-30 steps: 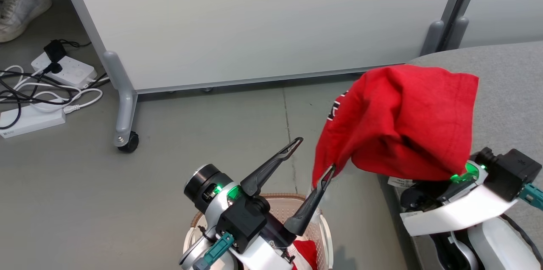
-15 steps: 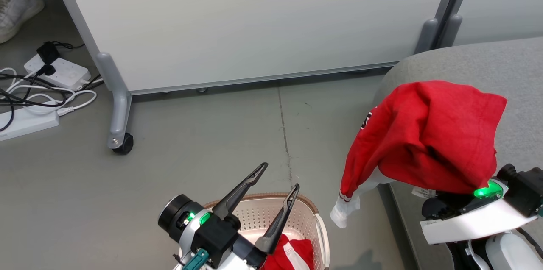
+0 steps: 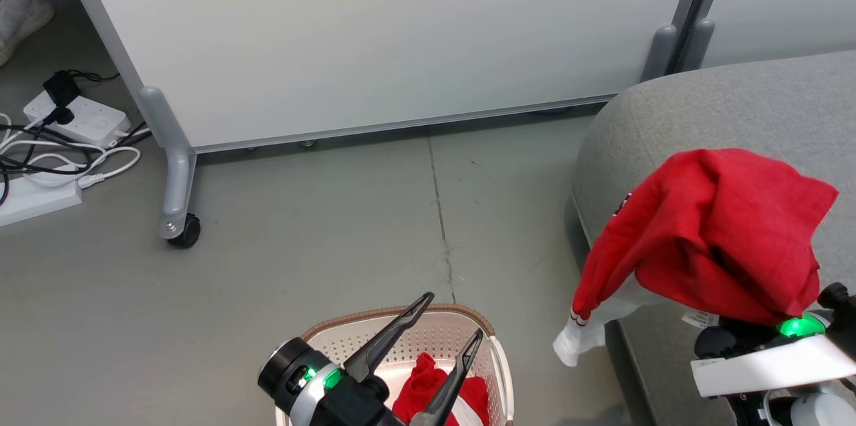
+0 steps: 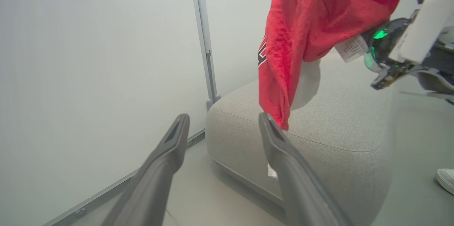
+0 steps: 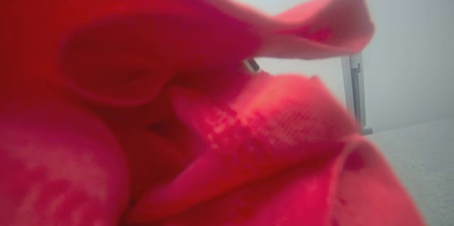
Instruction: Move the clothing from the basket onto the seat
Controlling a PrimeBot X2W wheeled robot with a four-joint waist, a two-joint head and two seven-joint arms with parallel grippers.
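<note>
Where the head view looks down on a smooth grey floor [image 3: 334, 245], a white partition [image 3: 368, 38] stands on grey legs with one black caster [image 3: 182, 237], two white power strips [image 3: 77, 120] lie in a tangle of cables at the left, and one pale shoe [image 3: 20, 11] shows in the top corner. There is one seat [image 3: 722, 105] at the right, one basket [image 3: 401, 317] at the bottom centre, and two pieces of clothing. One red garment [image 3: 709, 239] hangs over the seat's near corner, its white cuff dangling beside the cushion edge. The other red piece [image 3: 424, 382] lies inside the basket. The left gripper [image 3: 453, 314] hovers above the basket with its fingers spread wide, grasping nothing. The right gripper [image 3: 732, 336] is buried under the hanging garment and clenched on its cloth. In the left wrist view the two dark fingers stand well apart and empty, with the garment hanging beyond them in front of the seat. In the right wrist view blurred red folds press close to the lens, with a partition post and grey upholstery at the right.
</note>
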